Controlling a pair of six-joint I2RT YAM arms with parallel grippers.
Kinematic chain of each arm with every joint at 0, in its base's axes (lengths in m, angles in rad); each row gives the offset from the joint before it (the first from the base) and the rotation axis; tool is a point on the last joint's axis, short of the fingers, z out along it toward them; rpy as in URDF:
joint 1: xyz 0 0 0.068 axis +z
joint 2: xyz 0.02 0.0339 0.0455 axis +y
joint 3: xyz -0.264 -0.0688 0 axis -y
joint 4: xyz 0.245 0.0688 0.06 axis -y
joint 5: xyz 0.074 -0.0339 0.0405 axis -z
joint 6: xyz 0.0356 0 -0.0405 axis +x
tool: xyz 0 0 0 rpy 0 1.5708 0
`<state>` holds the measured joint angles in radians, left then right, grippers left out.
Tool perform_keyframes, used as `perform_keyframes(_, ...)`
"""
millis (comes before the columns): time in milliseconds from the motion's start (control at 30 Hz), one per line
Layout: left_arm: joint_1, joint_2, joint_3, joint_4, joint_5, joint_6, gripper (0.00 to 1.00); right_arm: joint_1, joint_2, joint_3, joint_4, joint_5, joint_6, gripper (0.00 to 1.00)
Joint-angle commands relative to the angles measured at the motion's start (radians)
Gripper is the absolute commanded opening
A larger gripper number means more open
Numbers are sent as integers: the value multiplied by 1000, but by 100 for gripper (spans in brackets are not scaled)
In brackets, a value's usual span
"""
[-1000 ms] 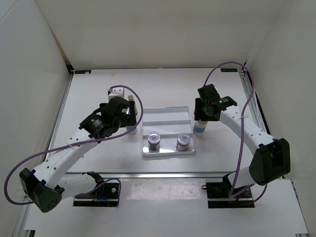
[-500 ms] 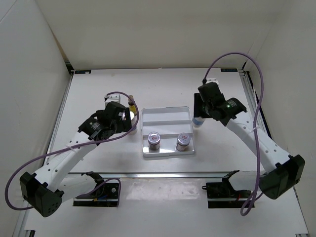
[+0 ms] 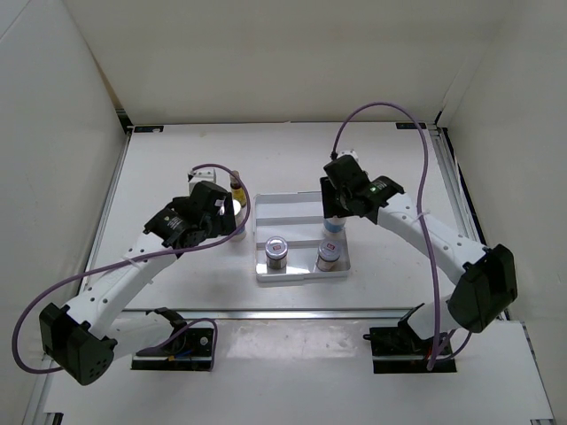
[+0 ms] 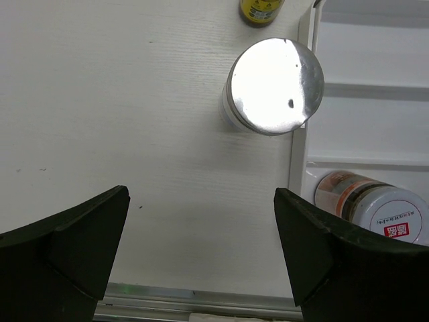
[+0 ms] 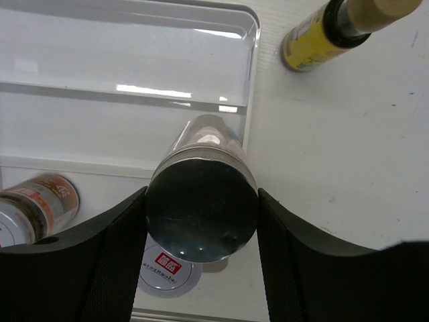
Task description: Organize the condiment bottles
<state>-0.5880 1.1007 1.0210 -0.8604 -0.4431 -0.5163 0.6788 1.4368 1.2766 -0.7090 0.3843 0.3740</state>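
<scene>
My right gripper [image 3: 336, 212] is shut on a white blue-labelled bottle [image 3: 332, 232] with a silver cap [image 5: 201, 211]. It holds the bottle over the right front part of the white ridged tray [image 3: 297, 208], just above a short jar [image 3: 328, 256] whose lid [image 5: 163, 268] shows under it. A second jar [image 3: 277, 251] stands in the tray's front row. My left gripper [image 4: 201, 248] is open and empty, left of the tray. The other white bottle [image 4: 275, 84] stands ahead of it, against the tray's left wall. An amber bottle [image 3: 236, 188] stands beyond that. The second amber bottle [image 5: 328, 33] stands on the table beside the tray.
The tray's back rows [image 5: 134, 60] hold nothing. White walls close in the table on the left, back and right. A metal rail [image 4: 201, 295] runs along the table's near edge, close behind my left fingers.
My right gripper has lifted the white bottle off the table right of the tray and carried it left over the tray. My left gripper has drawn back slightly from the other white bottle.
</scene>
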Motion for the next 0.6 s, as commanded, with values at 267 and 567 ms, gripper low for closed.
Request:
perform_keyframes(267,14,11,17,23,-68,-14,100,5,42,-63,166,-21,26,13)
perform_keyframes(567,45,22,8,145,26,-30,100,34,-59,-23,56,59,36,100)
